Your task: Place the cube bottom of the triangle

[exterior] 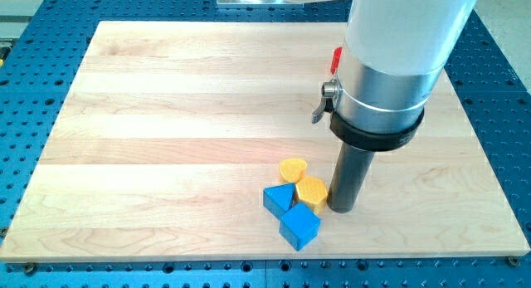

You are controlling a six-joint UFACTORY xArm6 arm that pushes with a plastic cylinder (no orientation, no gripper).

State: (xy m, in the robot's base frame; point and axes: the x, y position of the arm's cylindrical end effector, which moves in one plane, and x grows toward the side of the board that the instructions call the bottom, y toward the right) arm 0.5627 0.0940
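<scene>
The blue cube [299, 226] was seen touching the blue triangle [279, 197], at its lower right. My tip [340, 208], a jawless rod, stood right of the cube, slightly higher, beside the yellow block [312, 190].

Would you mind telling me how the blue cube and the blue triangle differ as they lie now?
The blue cube is a four-sided block; the blue triangle is a three-cornered wedge. The cube lies nearer the view's bottom, just below and right of the triangle. The cube looks slightly bulkier. Both are the same blue and touch or nearly touch. My tip stands right of both.
</scene>
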